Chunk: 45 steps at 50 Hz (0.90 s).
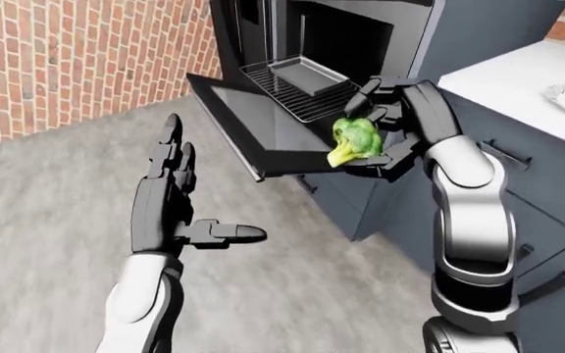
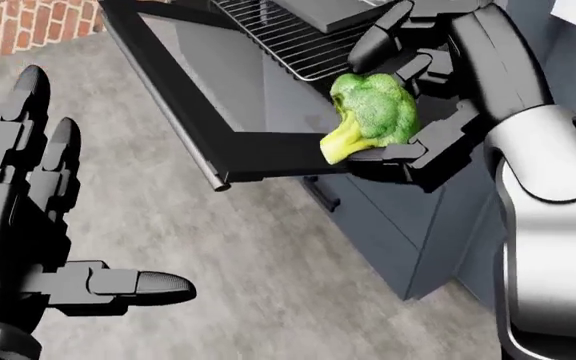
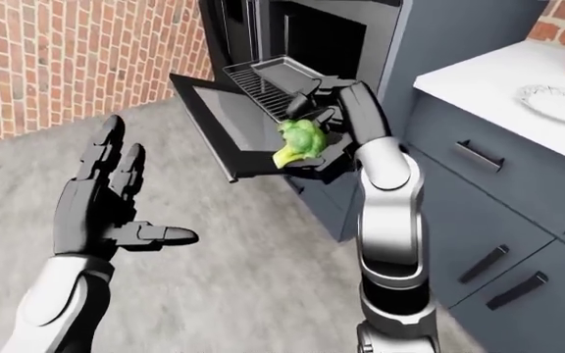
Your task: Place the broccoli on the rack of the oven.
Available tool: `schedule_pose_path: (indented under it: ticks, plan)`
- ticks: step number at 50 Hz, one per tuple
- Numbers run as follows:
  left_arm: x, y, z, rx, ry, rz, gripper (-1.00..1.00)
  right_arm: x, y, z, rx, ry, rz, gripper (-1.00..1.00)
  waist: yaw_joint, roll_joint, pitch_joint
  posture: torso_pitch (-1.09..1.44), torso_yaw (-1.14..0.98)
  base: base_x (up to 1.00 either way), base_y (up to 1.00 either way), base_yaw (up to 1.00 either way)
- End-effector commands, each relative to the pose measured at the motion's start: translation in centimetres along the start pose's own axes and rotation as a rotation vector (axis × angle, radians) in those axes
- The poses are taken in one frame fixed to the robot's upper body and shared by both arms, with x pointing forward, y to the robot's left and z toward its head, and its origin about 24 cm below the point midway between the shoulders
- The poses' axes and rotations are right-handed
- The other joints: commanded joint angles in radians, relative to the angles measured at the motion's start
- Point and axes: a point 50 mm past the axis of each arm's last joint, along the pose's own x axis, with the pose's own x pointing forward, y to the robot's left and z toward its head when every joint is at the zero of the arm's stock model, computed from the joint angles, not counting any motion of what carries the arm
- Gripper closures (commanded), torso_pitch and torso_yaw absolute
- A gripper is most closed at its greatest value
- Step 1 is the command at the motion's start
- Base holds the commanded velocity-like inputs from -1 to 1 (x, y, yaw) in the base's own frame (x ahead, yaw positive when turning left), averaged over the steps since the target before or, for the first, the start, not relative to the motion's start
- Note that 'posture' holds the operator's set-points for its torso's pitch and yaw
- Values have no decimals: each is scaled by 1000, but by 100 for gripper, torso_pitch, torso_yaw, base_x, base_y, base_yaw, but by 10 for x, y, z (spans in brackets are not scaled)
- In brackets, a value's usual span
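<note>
Holding the broccoli (image 2: 373,112), the right hand (image 2: 430,112) closes its fingers (image 2: 378,41) round it just above the open oven door (image 1: 253,125), at 5 o'clock from the pulled-out rack (image 1: 297,92). A dark tray (image 1: 307,73) rests on the rack. The left hand (image 1: 169,195) hovers over the grey floor (image 1: 57,213), fingers spread wide and empty. A brick wall (image 1: 77,59) stands at 10 o'clock; a white tabletop (image 3: 479,81) carries a plate (image 3: 557,99) at 2 o'clock.

broccoli (image 2: 373,112): 1 | rack (image 1: 297,95): 1 | tray (image 1: 307,73): 1 | plate (image 3: 557,99): 1
</note>
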Motion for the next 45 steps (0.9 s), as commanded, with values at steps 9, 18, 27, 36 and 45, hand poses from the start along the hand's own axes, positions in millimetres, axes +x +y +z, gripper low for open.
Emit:
schedule_pose_path:
  ticks: [9, 18, 27, 36, 45]
  plan:
    - [-4, -5, 18, -2, -89, -18, -100, -5, -11, 18, -16, -96, -62, 100, -3, -8, -48, 0, 0, 0, -16, 0]
    - [-4, -4, 23, 0, -97, -18, -100, -6, -11, 19, -17, -98, -59, 100, -6, -57, -66, 0, 0, 0, -29, 0]
    - [-2, -2, 20, -2, -99, -17, -100, -6, -8, 21, -20, -108, -47, 100, -6, -70, -24, 0, 0, 0, -7, 0]
    - [-3, -2, 20, -2, -98, -17, -100, -7, -7, 20, -28, -117, -42, 100, 8, -40, -35, 0, 0, 0, 0, 63]
    - [-3, -2, 21, -2, -100, -16, -100, -7, -6, 19, -20, -116, -38, 100, 25, -15, -22, 0, 0, 0, 0, 100]
